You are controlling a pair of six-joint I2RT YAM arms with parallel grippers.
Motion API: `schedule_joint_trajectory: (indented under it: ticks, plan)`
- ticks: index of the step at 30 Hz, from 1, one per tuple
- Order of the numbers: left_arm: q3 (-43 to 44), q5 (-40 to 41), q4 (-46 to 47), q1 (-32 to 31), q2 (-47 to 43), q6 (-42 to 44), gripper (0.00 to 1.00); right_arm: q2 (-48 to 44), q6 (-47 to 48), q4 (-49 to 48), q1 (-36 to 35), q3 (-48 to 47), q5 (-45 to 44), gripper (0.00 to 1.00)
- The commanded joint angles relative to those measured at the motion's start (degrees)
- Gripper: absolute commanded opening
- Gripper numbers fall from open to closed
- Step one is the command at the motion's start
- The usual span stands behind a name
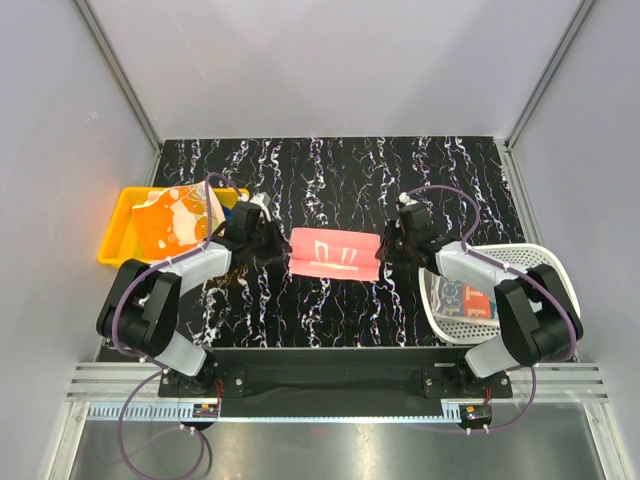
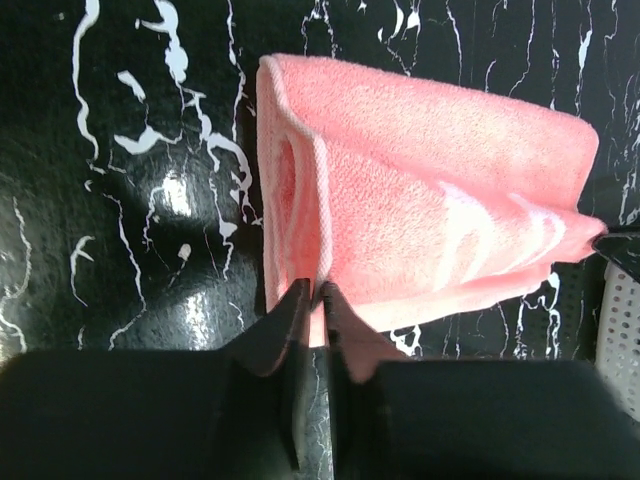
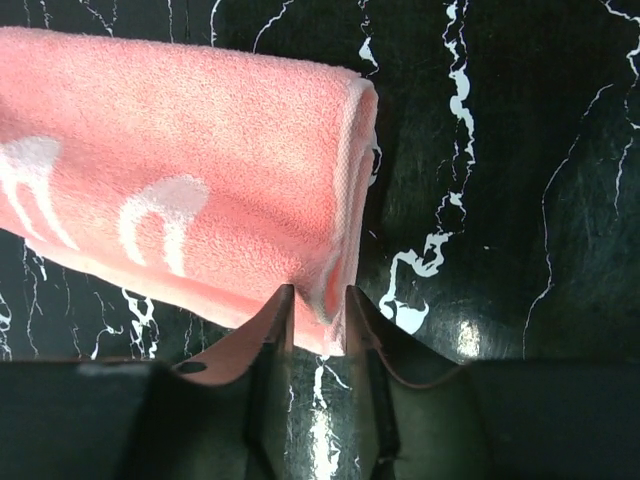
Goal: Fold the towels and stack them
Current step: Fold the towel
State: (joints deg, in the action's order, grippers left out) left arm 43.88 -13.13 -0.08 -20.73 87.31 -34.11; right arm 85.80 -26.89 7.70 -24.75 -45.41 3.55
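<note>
Left wrist, towel (image 2: pixel 420 200) edge in left hand (image 2: pixel 313 293)

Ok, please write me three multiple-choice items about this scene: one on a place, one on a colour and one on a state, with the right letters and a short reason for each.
1. Where does the orange printed towel lie?
A) in the yellow tray
B) in the middle of the scene
C) at the far right corner

2. What colour are the marks on the pink towel?
A) blue
B) white
C) black

3. In what state is the pink towel?
A) spread out in one layer
B) crumpled into a ball
C) folded

Answers:
1 A: the top view shows it inside the tray's rim, at the left.
2 B: both wrist views show white marks on the pink cloth.
3 C: both wrist views show doubled layers at the towel's ends.
</note>
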Motion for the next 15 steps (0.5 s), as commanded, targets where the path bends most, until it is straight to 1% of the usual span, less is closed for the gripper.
schedule_joint_trajectory:
  ticks: [1, 4, 5, 7, 10, 14, 15]
  plan:
    - [-1.07, -0.41, 3.24, -0.19, -3.36, 1.76, 0.19, -3.97, -0.53, -1.90, -0.21, 0.32, -1.70, 0.36]
    - [-1.08, -0.24, 1.93, -0.19, -4.95, 2.11, 0.24, -5.37, -0.70, 0.20, -0.30, -0.73, -2.84, 0.38]
    - [-0.90, 0.03, 1.40, -0.19, -6.26, 2.29, 0.27, -5.64, -0.88, 1.34, -0.30, -1.08, -3.02, 0.42]
    - [0.15, 0.12, 0.26, -0.19, -7.41, 2.47, 0.30, -5.73, -0.97, 2.66, -0.21, -2.66, -3.11, 0.43]
    - [2.25, 1.69, -4.22, -0.27, -8.91, 2.29, 0.34, -4.51, -1.05, 5.04, -0.47, -4.86, -4.60, 0.44]
    - [7.00, 4.15, -7.48, -0.45, -6.37, 2.03, 0.34, -1.87, -1.84, 6.09, -1.87, -7.40, -5.48, 0.46]
    - [7.79, 4.60, -8.18, -0.62, -4.19, 2.03, 0.34, -1.08, -2.02, 6.62, -2.31, -8.11, -6.96, 0.46]
